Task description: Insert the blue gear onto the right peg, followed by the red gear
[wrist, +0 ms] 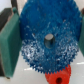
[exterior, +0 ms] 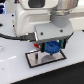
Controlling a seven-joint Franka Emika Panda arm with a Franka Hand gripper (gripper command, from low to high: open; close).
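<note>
My gripper (exterior: 51,48) is shut on the blue gear (exterior: 51,47) and holds it flat just over the grey, black-bordered base plate (exterior: 40,59). In the wrist view the blue gear (wrist: 45,25) fills most of the picture, with the green fingers (wrist: 10,45) at its two sides. A dark grey round shape (wrist: 48,39) shows through its centre hole; I cannot tell whether it is the right peg. The pegs are hidden in the exterior view. The red gear (wrist: 57,77) lies beside the blue gear's rim and shows as a small red spot in the exterior view (exterior: 38,45).
The white arm (exterior: 45,17) takes up the upper part of the exterior view. The base plate lies on a white table (exterior: 15,70). A dark cable (exterior: 17,36) runs along the exterior view's left.
</note>
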